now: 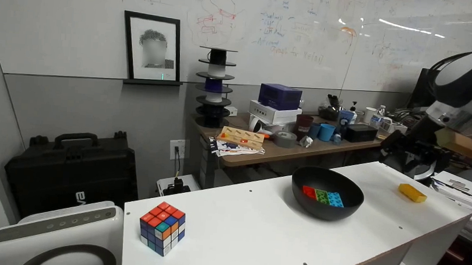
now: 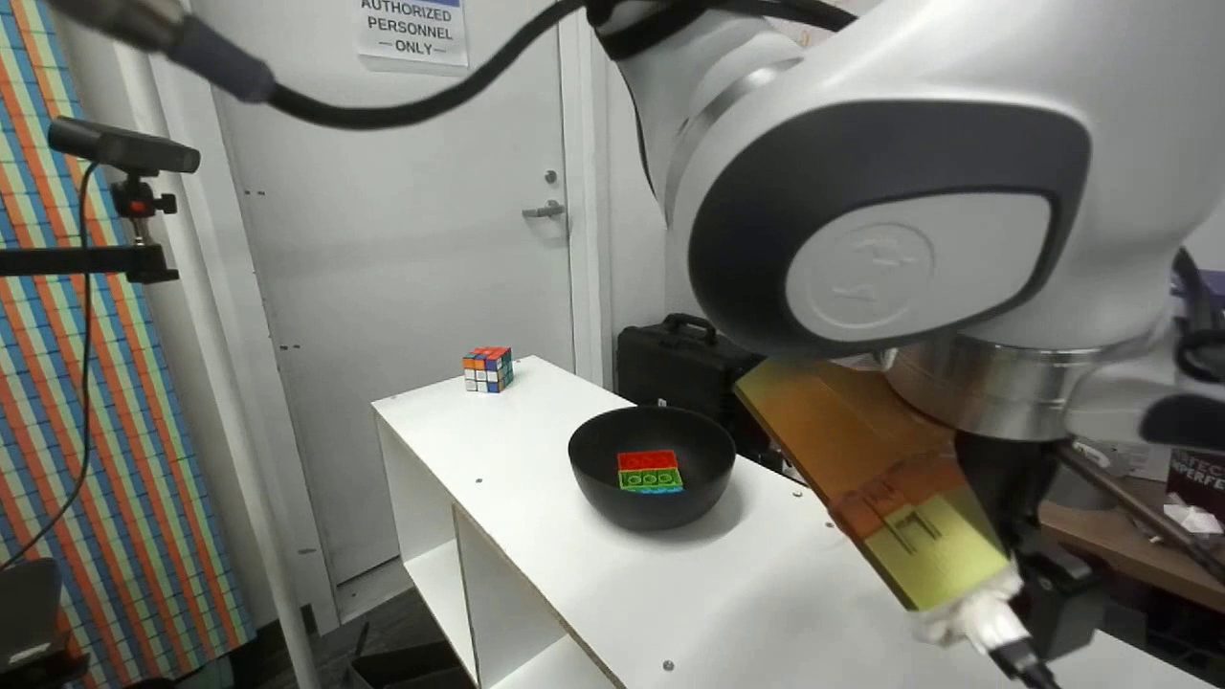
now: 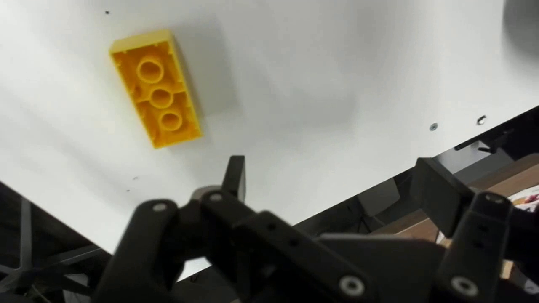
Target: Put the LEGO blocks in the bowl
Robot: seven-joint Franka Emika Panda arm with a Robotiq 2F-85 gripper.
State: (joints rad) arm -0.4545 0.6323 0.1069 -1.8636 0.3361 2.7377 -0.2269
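The black bowl [image 1: 317,211] stands on the white table and also shows in an exterior view [image 2: 651,512]. Inside it lie the red block [image 1: 309,191], the green block [image 1: 322,196] and the blue block [image 1: 335,199], side by side. The yellow-orange block [image 1: 412,193] lies on the table near the far right end. In the wrist view the yellow-orange block [image 3: 156,90] lies hollow side up, beyond and left of my fingers. My gripper [image 3: 332,176] is open and empty, above the table's edge and apart from the block. The arm hides this block in an exterior view.
A multicoloured puzzle cube [image 1: 162,228] sits at the far end of the white table [image 1: 234,235]. Behind the table stands a brown desk [image 1: 275,153] with cups, boxes and tape. An orange-yellow panel [image 2: 861,478] is fixed to the wrist beside the gripper.
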